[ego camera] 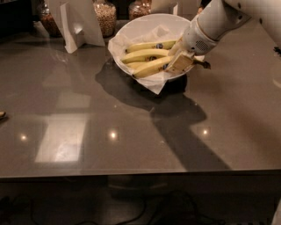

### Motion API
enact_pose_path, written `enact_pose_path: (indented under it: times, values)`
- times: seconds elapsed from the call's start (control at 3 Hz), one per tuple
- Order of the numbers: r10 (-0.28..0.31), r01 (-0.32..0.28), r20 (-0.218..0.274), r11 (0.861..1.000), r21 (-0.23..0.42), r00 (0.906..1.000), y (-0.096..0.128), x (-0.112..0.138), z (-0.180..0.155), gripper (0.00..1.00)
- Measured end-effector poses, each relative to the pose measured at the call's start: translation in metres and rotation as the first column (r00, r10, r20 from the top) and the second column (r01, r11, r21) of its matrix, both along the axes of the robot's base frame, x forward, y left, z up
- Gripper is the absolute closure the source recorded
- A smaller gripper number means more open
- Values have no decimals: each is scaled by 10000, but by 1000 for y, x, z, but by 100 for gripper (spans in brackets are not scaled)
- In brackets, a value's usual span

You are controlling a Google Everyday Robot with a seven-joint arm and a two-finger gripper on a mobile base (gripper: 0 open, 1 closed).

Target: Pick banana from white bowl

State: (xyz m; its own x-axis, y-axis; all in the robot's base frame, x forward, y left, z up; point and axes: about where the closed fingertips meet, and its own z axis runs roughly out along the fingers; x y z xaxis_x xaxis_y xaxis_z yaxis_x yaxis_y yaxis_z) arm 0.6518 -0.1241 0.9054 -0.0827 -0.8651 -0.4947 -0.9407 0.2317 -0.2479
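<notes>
Far out to the left of your gripper point(179, 66), a small yellowish thing point(2, 115) is poking in at the edge of the grey table point(88, 132) — too little of it is showing to name it. Up and to the left of the gripper, a glass jar point(46, 23) is standing at the back of the table, partly hidden by a folded white card point(77, 22). A second jar of nuts point(105, 17) is standing just to the right of that card, and a third jar point(140, 6) is peeking over the far rim of the white bowl point(145, 19).

The white bowl is sitting just left of the gripper and reaching under it, tipped so that its inside is facing the camera. Crinkled white paper point(153, 83) is lining it and hanging over its near edge. Two slimmer bananas, one at the back point(151, 45) and one in the middle point(145, 56), are lying across the bowl to the gripper's left, each with a blue sticker.

The banana point(151, 68) is lying in front of them, nearest the camera, inside the bowl and on the paper. Its right end is running straight into the gripper, and its dark-tipped stem is sticking out on the gripper's right side, past the bowl's rim.

Your gripper is hanging at the bowl's right edge with its fingers closing around that right end of the banana — one flat beige finger point(182, 62) is covering it. The white arm point(219, 22) is reaching in from the upper right.
</notes>
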Motion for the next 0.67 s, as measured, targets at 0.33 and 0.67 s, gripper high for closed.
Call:
enact_pose_path:
  times: [0.33, 0.67]
  values:
    - [-4, 6, 279, 10000, -69, 9996, -2, -5, 19, 92]
    - [100, -95, 763, 9999, -72, 9970, -6, -15, 51, 100]
